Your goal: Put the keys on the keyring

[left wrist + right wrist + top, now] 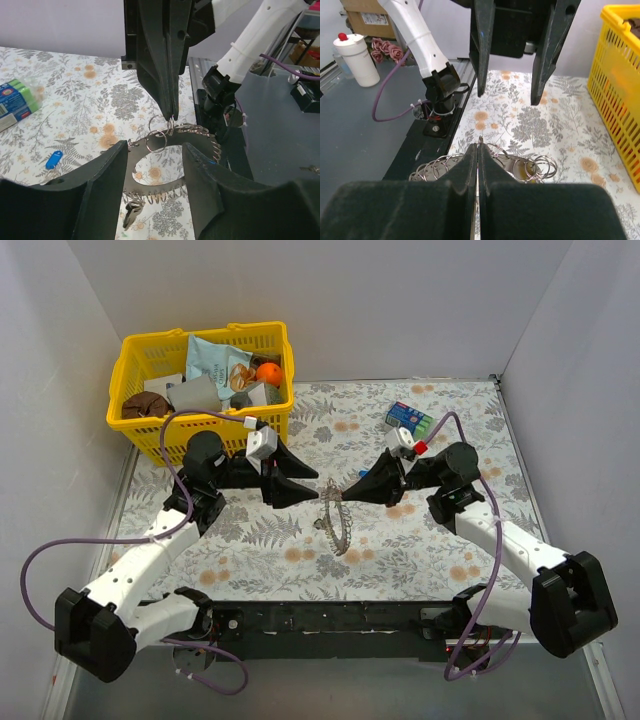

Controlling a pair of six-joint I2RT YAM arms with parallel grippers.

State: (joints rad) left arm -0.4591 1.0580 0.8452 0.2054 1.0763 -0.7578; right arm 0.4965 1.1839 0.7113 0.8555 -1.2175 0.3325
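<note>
Our right gripper (479, 146) is clenched tight. Its tips pinch the upper edge of the keyring (197, 130), which is held tilted off the table (400, 560) between the two arms. Small wire loops (159, 140) crowd the ring just beside the pinch. One small key (131, 214) dangles from the rim at 7 o'clock in the left wrist view. Our left gripper (155, 147) stands released, its fingers spread to either side of the ring at 3 and 9 o'clock. We cannot tell whether they touch it. A blue key (54, 159) lies loose on the table at 9 o'clock of the ring. In the top view a blue-green packet (410, 420) sits at 1 o'clock of the right gripper, and a yellow basket (135, 430) at 10 o'clock of the left.
</note>
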